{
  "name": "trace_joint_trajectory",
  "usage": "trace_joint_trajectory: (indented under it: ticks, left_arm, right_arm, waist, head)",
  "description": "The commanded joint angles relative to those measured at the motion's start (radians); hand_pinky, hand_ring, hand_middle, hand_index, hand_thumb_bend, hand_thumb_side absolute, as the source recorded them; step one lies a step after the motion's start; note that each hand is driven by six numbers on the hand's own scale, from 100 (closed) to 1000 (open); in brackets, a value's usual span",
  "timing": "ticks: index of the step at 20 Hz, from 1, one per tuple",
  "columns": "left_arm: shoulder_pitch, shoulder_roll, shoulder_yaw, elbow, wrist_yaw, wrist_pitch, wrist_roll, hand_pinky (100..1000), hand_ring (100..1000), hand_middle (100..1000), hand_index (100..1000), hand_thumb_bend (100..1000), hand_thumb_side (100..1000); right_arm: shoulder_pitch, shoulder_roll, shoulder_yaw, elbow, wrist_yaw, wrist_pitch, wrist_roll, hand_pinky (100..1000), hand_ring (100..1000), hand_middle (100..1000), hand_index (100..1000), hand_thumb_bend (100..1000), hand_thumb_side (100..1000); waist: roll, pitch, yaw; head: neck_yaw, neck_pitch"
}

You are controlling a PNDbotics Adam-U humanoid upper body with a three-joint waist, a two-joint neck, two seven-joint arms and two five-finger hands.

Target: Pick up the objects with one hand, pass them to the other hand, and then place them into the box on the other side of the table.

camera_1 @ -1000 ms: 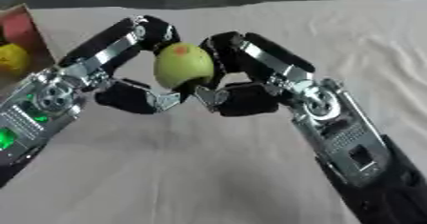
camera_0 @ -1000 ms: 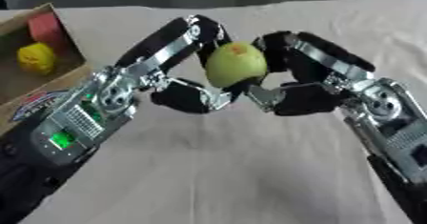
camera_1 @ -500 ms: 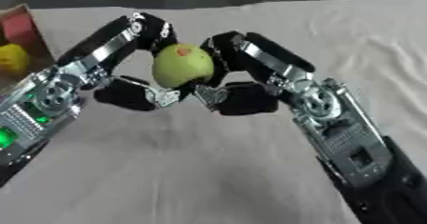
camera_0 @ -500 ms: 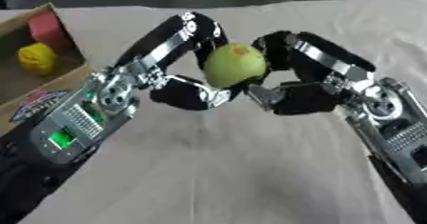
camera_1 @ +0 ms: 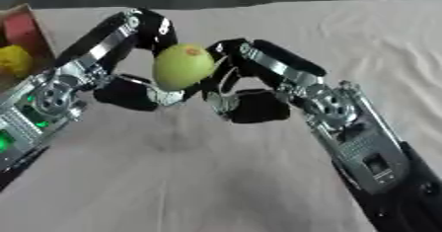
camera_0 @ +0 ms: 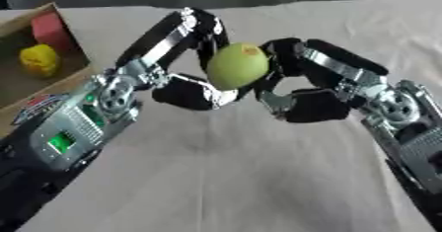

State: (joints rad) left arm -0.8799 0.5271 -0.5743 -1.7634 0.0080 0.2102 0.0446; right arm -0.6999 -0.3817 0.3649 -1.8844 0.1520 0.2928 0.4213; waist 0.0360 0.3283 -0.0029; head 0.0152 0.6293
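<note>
Both arms are meeting over the middle of the worktop (camera_0: 259,176), which is lying under a pale cloth. A green-yellow fruit (camera_0: 238,66) with a small reddish spot near its top is sitting in the air between the two robot hands, clear of the cloth.

Left robot hand (camera_0: 186,90): fingers are arching over the fruit from the left and behind, thumb is curling in below it. It is grasping the fruit.

Right robot hand (camera_0: 302,102): fingers are wrapping the fruit's right side, thumb is curling in underneath. It appears to be grasping the fruit too, though the exact contact on the far side is hidden, so I cannot tell how much of the fruit it is touching.

The two thumbs are nearly meeting just below the fruit.

Box (camera_0: 17,28): standing at the left edge of the worktop, well apart from the hands. Inside it a yellow object (camera_0: 40,59) is lying near the front and a red block (camera_0: 52,30) is standing behind it, near the far wall.

A green light (camera_0: 60,142) is showing on the left forearm.
</note>
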Motion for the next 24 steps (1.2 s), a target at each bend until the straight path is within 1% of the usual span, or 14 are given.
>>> trace_joint_trajectory:
  ticks: [1, 5, 10, 13, 15, 17, 21, 24]
  left_arm:
    - [-0.019, 0.011, 0.022, -0.012, 0.019, -0.001, 0.023, 398, 295, 403, 404, 460, 100]
    - [-0.015, 0.011, 0.025, -0.009, 0.030, -0.005, 0.040, 394, 292, 402, 403, 464, 100]
    - [-0.011, 0.012, 0.030, -0.012, 0.037, -0.025, 0.059, 406, 308, 413, 415, 470, 100]
    - [-0.003, 0.018, 0.042, -0.020, 0.033, -0.044, 0.076, 411, 312, 414, 416, 459, 100]
    - [0.012, 0.033, 0.061, -0.034, 0.030, -0.055, 0.097, 411, 314, 415, 418, 453, 100]
    - [0.032, 0.059, 0.091, -0.056, 0.030, -0.059, 0.122, 408, 314, 415, 417, 450, 100]
    - [0.079, 0.112, 0.153, -0.085, 0.062, -0.050, 0.170, 404, 312, 412, 415, 443, 100]
    - [0.109, 0.149, 0.196, -0.096, 0.089, -0.040, 0.206, 406, 313, 412, 416, 443, 100]
  right_arm:
    - [-0.012, -0.018, -0.011, -0.006, 0.003, -0.014, 0.011, 626, 683, 734, 788, 447, 118]
    - [-0.010, -0.023, -0.018, -0.004, -0.003, -0.019, 0.007, 628, 688, 743, 791, 423, 102]
    - [-0.008, -0.030, -0.025, -0.006, -0.009, -0.019, -0.005, 630, 694, 749, 795, 430, 101]
    - [-0.006, -0.038, -0.033, -0.008, -0.009, -0.017, -0.017, 632, 697, 751, 797, 436, 111]
    - [0.000, -0.056, -0.045, -0.011, -0.011, -0.015, -0.033, 637, 699, 753, 797, 437, 112]
    - [0.009, -0.088, -0.065, -0.018, -0.019, -0.014, -0.063, 640, 700, 753, 796, 436, 112]
    - [0.032, -0.147, -0.106, -0.040, -0.054, -0.005, -0.142, 641, 696, 749, 792, 436, 110]
    - [0.048, -0.188, -0.129, -0.061, -0.073, -0.003, -0.178, 642, 697, 749, 792, 445, 120]
  waist:
    - [-0.002, -0.018, 0.001]
    - [-0.004, -0.018, 0.001]
    - [-0.008, -0.018, 0.001]
    - [-0.011, -0.019, 0.000]
    - [-0.013, -0.020, 0.000]
    - [-0.013, -0.022, 0.002]
    - [-0.013, -0.025, 0.004]
    - [-0.013, -0.028, 0.006]
  head:
    - [0.003, -0.009]
    - [0.005, -0.008]
    - [0.009, -0.010]
    - [0.014, -0.011]
    - [0.019, -0.011]
    - [0.028, -0.008]
    - [0.042, -0.008]
    - [0.049, -0.006]
